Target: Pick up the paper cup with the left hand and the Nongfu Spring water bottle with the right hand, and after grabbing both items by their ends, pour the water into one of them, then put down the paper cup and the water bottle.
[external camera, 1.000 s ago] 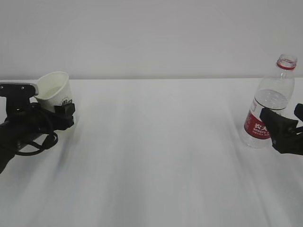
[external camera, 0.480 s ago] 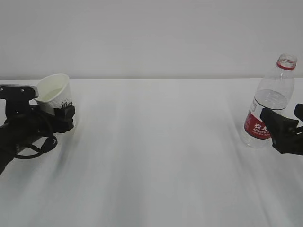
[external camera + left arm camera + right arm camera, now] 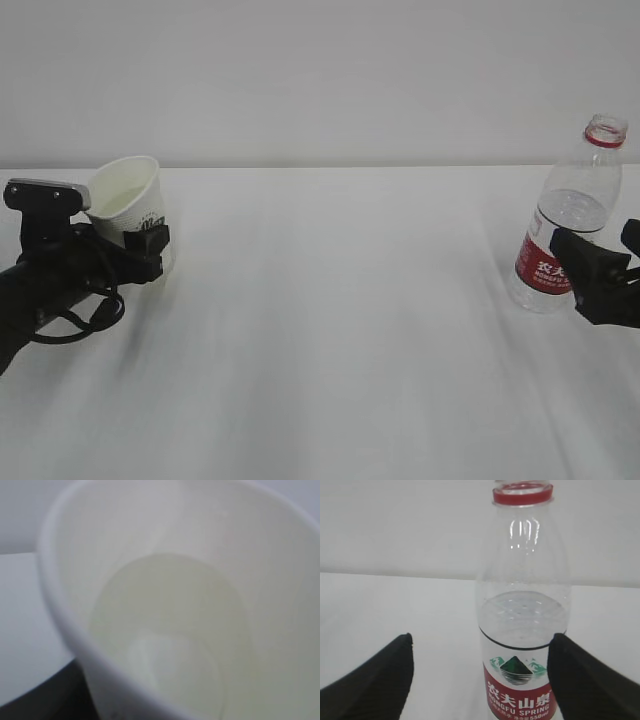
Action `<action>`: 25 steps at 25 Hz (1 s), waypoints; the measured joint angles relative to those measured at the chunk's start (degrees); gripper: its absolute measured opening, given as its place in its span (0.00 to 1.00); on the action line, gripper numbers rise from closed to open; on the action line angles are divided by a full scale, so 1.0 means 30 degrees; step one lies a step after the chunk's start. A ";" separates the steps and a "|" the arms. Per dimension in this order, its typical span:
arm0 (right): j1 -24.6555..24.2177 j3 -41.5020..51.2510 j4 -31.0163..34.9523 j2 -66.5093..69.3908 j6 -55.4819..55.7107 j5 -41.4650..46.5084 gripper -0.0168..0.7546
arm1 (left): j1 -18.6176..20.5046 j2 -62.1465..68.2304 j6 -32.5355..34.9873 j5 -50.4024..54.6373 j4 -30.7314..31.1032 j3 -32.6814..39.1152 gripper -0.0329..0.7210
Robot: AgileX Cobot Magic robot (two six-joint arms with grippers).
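The white paper cup [image 3: 128, 203] hangs tilted just above the table at the far left, its dark print facing the camera. My left gripper [image 3: 143, 243] is shut on its lower part. In the left wrist view the cup's cream inside [image 3: 175, 615] fills the picture and hides all but one dark finger at the lower left. The Nongfu Spring water bottle [image 3: 562, 225] stands upright and uncapped at the far right, with water [image 3: 522, 622] in its lower part. My right gripper [image 3: 604, 252] is open beside it. In the right wrist view the bottle [image 3: 522, 580] stands between the fingers, close to the right fingertip [image 3: 570, 665].
The white table [image 3: 330, 330] stretches between the two arms. A pale wall rises behind its far edge. The left arm's cables [image 3: 70, 320] loop low over the table.
The left gripper has carried the cup a little to the right. The right gripper and the bottle have stayed where they were.
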 joint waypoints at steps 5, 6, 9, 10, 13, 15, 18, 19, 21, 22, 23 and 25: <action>0.0000 0.0000 0.0000 0.0000 0.0000 0.0000 0.83 | 0.0000 0.0310 0.0000 -0.0276 0.0032 0.0000 0.70; 0.0000 0.0000 0.0000 0.0000 0.0000 0.0000 0.83 | 0.0000 0.0393 0.0000 -0.0378 0.0032 0.0000 0.70; 0.0000 0.0000 0.0000 0.0000 0.0000 0.0000 0.83 | 0.0000 0.0869 0.0000 -0.0801 0.0032 0.0000 0.70; 0.0000 0.0000 0.0000 0.0000 0.0000 0.0000 0.83 | 0.0000 0.1009 0.0000 -0.0849 0.0032 0.0000 0.70; 0.0000 0.0000 0.0000 0.0000 0.0000 0.0000 0.83 | 0.0000 0.1397 0.0000 -0.1096 0.0032 0.0000 0.70; 0.0000 0.0000 0.0000 0.0000 0.0000 0.0000 0.82 | 0.0000 0.1530 0.0000 -0.1348 0.0032 0.0000 0.70; 0.0000 0.0000 0.0000 0.0000 0.0000 0.0000 0.82 | 0.0000 0.1561 0.0000 -0.1421 0.0032 0.0000 0.69; 0.0000 0.0000 0.0000 0.0000 0.0000 0.0000 0.82 | 0.0000 0.1561 0.0000 -0.1421 0.0032 0.0000 0.69; 0.0000 0.0000 0.0000 0.0000 0.0000 0.0000 0.81 | 0.0000 0.1561 0.0000 -0.1421 0.0032 0.0000 0.69; 0.0000 0.0000 0.0000 0.0000 0.0000 0.0000 0.81 | 0.0000 0.1561 0.0000 -0.1421 0.0032 0.0000 0.69; 0.0000 0.0000 0.0000 0.0000 0.0000 0.0000 0.81 | 0.0000 0.1561 0.0000 -0.1421 -0.0008 0.0000 0.69; 0.0000 0.0000 0.0000 0.0000 0.0000 0.0000 0.81 | 0.0000 0.1561 0.0000 -0.1421 -0.0037 0.0000 0.69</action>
